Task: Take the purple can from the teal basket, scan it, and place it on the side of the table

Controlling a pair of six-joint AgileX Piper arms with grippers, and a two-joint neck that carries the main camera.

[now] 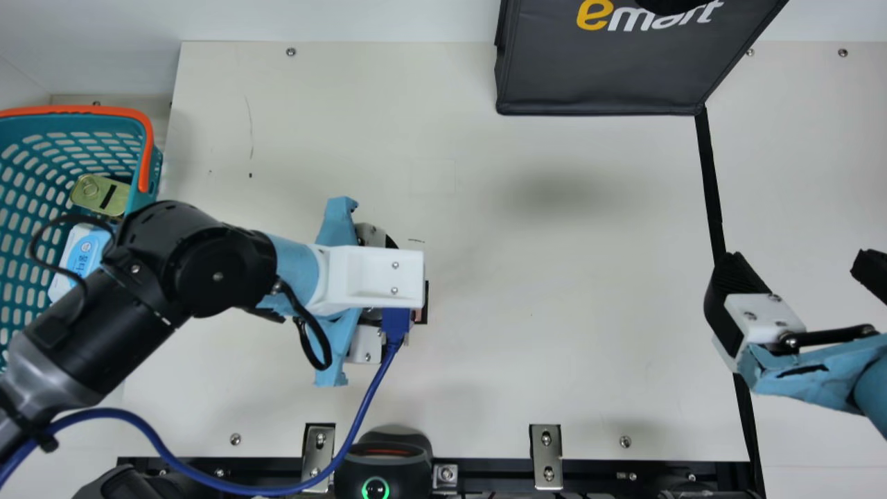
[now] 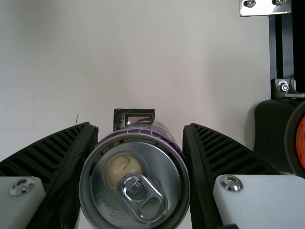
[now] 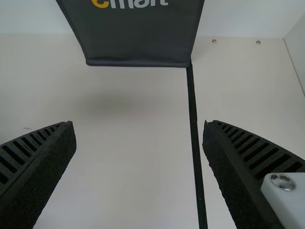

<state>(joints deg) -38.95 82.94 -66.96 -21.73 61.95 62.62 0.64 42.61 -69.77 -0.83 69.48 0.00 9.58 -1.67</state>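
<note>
My left gripper (image 1: 346, 277) is over the table (image 1: 554, 333), left of its middle, seen from above in the main view. The left wrist view has the left gripper (image 2: 139, 176) shut on the purple can (image 2: 134, 183), one ribbed finger on each side. The can's silver top with its pull tab faces the camera, and a strip of purple side shows behind the rim. At the far left stands the teal basket (image 1: 142, 199). Over the table's right part my right gripper (image 1: 800, 274) stands open; in its wrist view, the right gripper (image 3: 139, 138) has nothing between its fingers.
A black scanner (image 1: 381, 468) with a green-lit ring stands at the near edge. A gold tin (image 1: 100, 195) and a white-and-blue pack (image 1: 82, 255) lie in the basket. A dark bag (image 1: 603, 76) is at the back; a blue cable (image 1: 156, 454) hangs from the left arm.
</note>
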